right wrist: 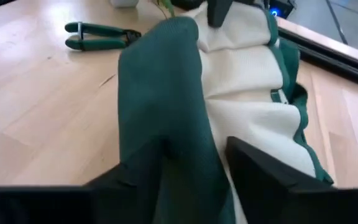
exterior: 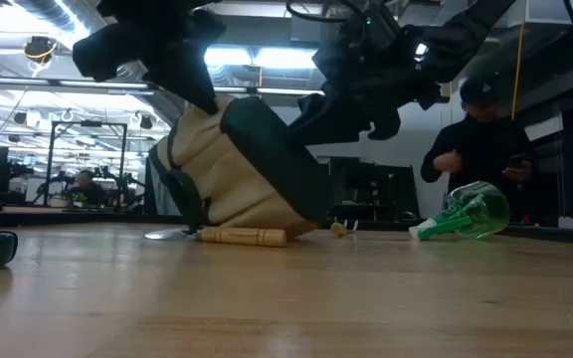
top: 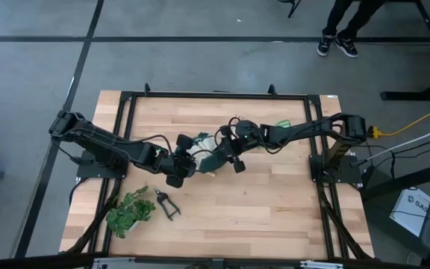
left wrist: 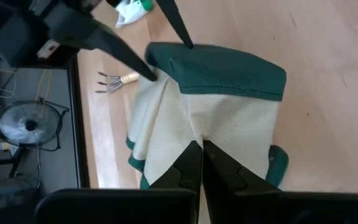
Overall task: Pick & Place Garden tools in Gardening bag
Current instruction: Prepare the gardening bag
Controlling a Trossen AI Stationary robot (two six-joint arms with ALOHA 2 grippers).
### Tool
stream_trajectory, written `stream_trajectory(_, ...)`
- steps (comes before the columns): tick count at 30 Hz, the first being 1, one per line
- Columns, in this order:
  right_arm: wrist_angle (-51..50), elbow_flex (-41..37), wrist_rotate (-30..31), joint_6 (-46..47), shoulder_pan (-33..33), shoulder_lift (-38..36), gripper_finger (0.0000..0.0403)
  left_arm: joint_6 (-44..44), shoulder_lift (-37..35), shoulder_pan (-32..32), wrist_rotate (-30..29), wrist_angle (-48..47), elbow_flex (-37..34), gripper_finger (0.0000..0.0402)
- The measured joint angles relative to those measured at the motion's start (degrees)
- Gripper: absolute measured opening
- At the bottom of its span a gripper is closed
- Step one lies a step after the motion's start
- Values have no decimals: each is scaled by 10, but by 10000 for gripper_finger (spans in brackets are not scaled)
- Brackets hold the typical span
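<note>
left pincer [left wrist: 201,163] pinches the gardening bag [left wrist: 219,106] cloth; right pincer [right wrist: 194,165] straddles its green edge, part-open.

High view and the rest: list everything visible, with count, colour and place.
bag: one, dark green and cream, mid-table between the arms
shears: one, dark green handles, front left, beside the plant
plant: one, leafy green, front-left corner
spray bottle: one, green, lying on its side, far right
rake: one, wooden handle, behind the bag
wooden handle: one, tan, lying at the bag's base
person: one, dark clothes, behind the table
left gripper: jaws shut on the bag's cream cloth
right gripper: jaws astride the bag's green edge
</note>
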Motion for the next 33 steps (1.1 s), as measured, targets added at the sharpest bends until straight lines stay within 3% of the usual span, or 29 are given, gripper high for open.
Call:
stream_trajectory(6, -15, 1, 1, -18, 0, -3, 35, -49, 0, 0, 4, 9, 0, 4)
stream_trajectory(8, -19, 1, 17, -34, 0, -4, 12, -82, -2, 1, -1, 10, 1, 10)
stream_trajectory(14, -44, 0, 171, -92, 11, -4, 5, -259, -56, 25, 14, -45, 38, 64)
stream_trajectory(19, -38, 0, 302, -201, 39, -4, 4, -438, -126, 67, 32, -55, 38, 120)
stream_trajectory(25, -11, 0, 319, -330, 77, -4, 2, -564, -158, 126, 119, -64, 22, 171)
stream_trajectory(33, 63, 0, 447, -471, 139, -4, 1, -640, -136, 173, 240, -104, 22, 210)
